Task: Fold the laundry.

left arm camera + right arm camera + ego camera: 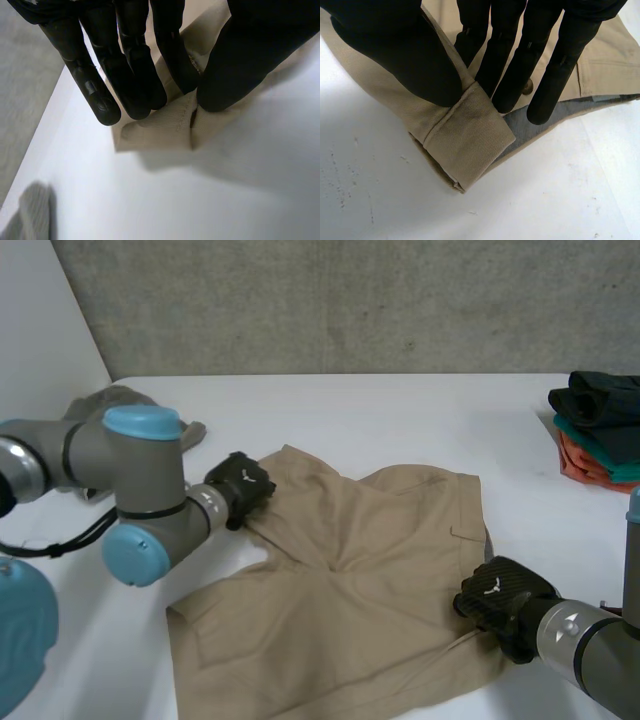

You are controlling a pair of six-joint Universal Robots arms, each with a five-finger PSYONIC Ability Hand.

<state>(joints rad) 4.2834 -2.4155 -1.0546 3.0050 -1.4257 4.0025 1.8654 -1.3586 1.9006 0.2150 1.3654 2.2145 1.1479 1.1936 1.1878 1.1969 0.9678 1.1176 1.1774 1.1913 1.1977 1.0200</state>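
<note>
Left hand [240, 485] pinches a leg-hem corner of the khaki shorts [340, 620], right hand [498, 598] the waistband corner; the shorts lie spread between them. Light, limp twill, so the thick seamed edges probably grip best.

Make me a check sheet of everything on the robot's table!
Surface: white table, a few small dark specks by the shorts' waistband.
Job's things: tan shorts spread out and rumpled in the middle; stack of folded clothes at the far right edge; grey cloth crumpled behind the left arm.
Clutter: nothing seen.
Hands: left hand pinches a far corner of the shorts between fingers and thumb; right hand pinches the waistband corner the same way.
Cables: nothing seen among the laundry.
Surroundings: grey concrete wall behind the table.
</note>
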